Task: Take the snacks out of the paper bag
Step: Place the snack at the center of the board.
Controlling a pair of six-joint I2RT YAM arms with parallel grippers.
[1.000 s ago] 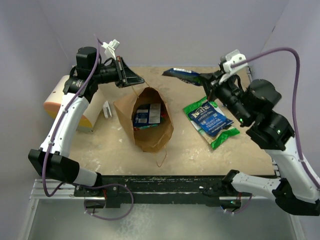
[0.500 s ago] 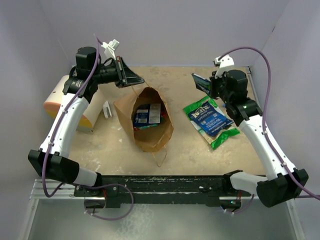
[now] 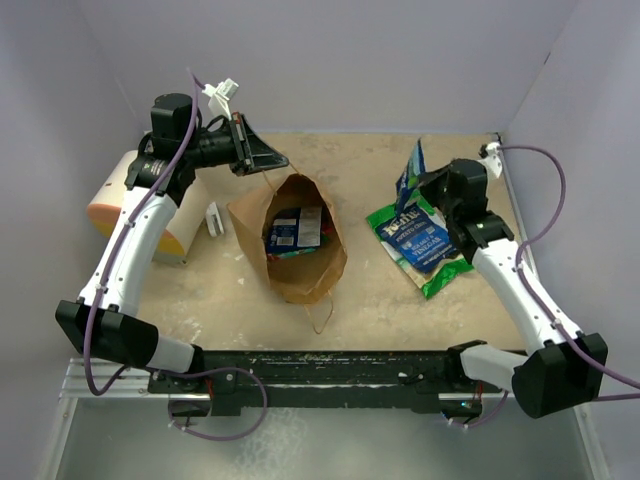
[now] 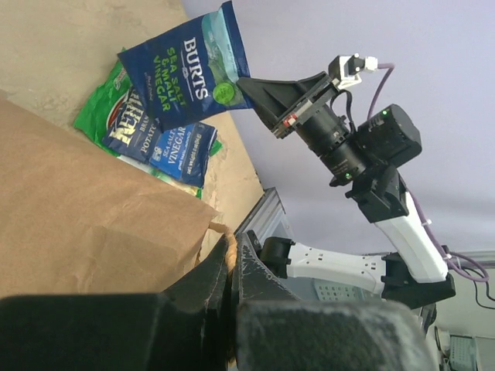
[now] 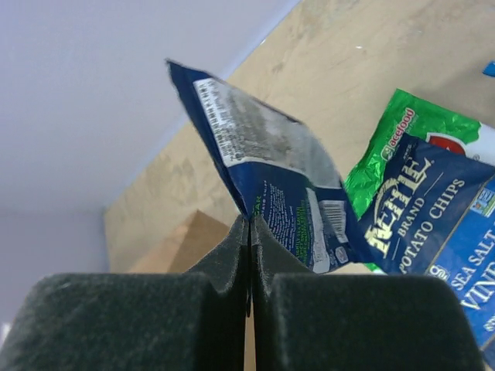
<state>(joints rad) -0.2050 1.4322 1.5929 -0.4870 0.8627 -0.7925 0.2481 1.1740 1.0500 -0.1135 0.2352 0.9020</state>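
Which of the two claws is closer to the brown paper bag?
Left. The left gripper pinches the paper bag's top; the right gripper holds a Burts packet away from it.

**Right wrist: blue packet pinched, held up**

Right gripper (image 5: 249,224) jaws closed on the lower edge of dark blue packet (image 5: 271,178), back side with barcode facing the camera, packet fanning toward 12 o'clock. At 3 o'clock, Kettle packet (image 5: 433,224) lies on green packet (image 5: 387,139). Paper bag (image 5: 182,243) shows at 9 o'clock. Tan table (image 5: 348,62) behind.
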